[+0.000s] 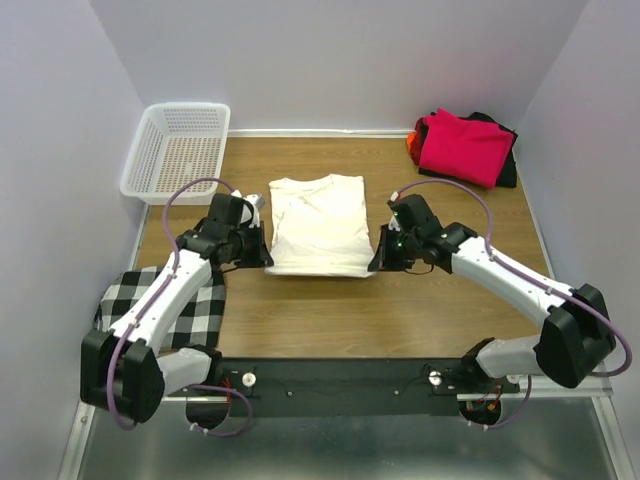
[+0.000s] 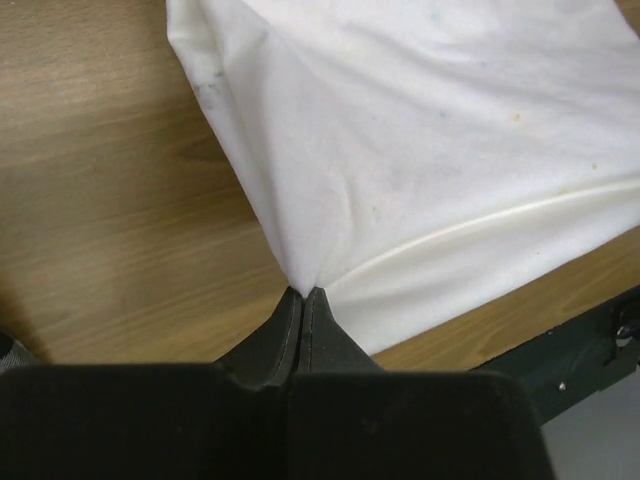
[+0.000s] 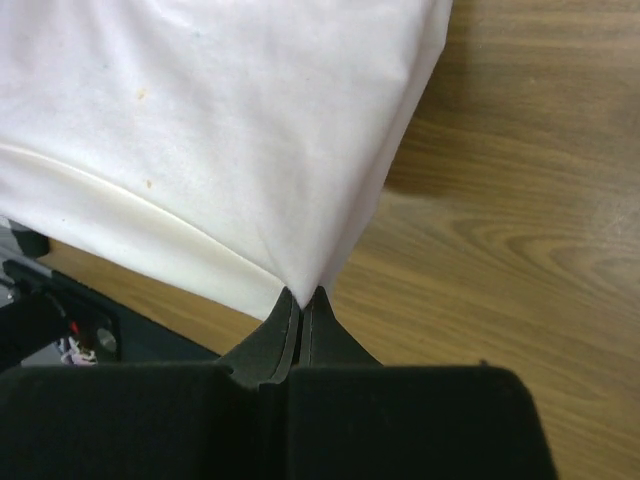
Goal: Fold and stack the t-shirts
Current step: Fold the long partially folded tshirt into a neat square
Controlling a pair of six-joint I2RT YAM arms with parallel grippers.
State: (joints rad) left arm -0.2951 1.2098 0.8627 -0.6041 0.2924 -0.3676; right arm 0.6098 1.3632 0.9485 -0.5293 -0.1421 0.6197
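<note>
We grip the cream t-shirt (image 1: 320,225) by its near corners, left gripper (image 2: 302,296) and right gripper (image 3: 301,297) both clamped; the fabric extends away from them.

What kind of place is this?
Probably a robot lab booth: plain walls box in a wooden table, with a left arm and right arm bolted at its edge, pinching a cream t-shirt.

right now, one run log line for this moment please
cream t-shirt: on table | left pincer: shut on near-left corner | right pincer: shut on near-right corner | folded stack: far right | basket: far left
</note>
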